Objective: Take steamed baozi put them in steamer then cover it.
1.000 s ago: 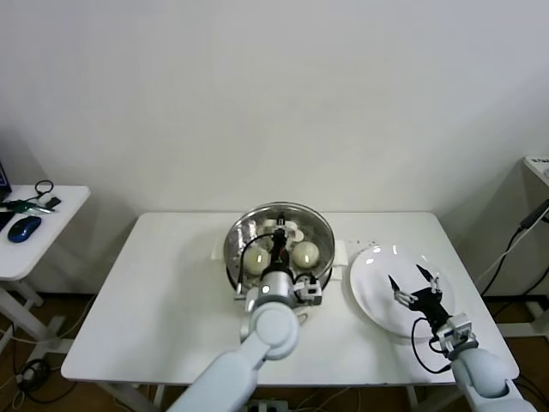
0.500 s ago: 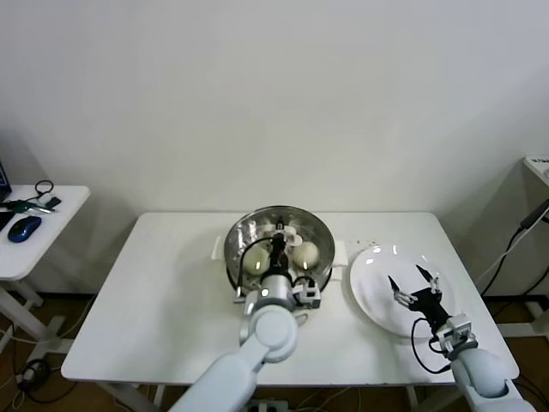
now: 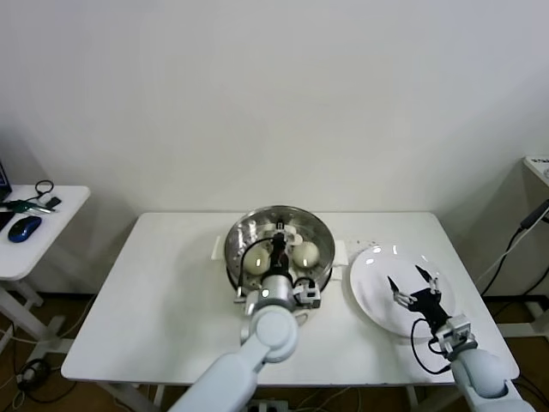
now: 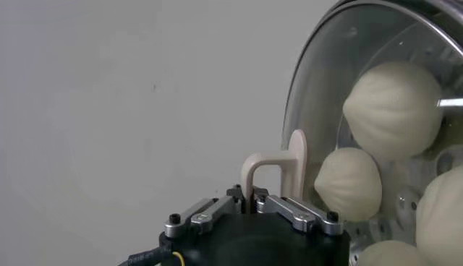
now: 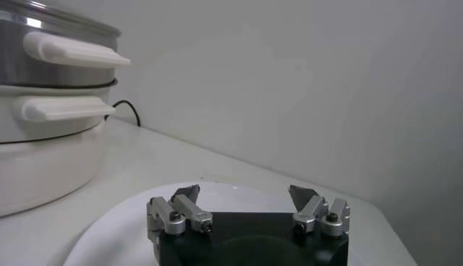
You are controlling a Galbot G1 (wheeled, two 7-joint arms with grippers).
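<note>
The steel steamer (image 3: 233, 247) stands on its white pot base mid-table. Through the clear glass cover (image 3: 302, 230) lying over it I see white baozi (image 3: 256, 259), (image 3: 306, 252). My left gripper (image 3: 278, 246) is shut on the cover's cream handle (image 4: 278, 166) from the side. In the left wrist view my left gripper (image 4: 252, 202) pinches that handle, and several baozi (image 4: 394, 108), (image 4: 349, 183) show under the glass (image 4: 318, 101). My right gripper (image 3: 413, 287) hovers open over the white plate (image 3: 371, 300), holding nothing.
The right wrist view shows my right gripper (image 5: 246, 199) above the plate (image 5: 108, 230), with the steamer's side handles (image 5: 72, 50) and the pot base (image 5: 36, 159) beyond. A side table (image 3: 26, 245) with small items stands at the far left.
The cover, still held by my left gripper, has shifted slightly and sunk a little over the steamer. The right arm has not moved.
</note>
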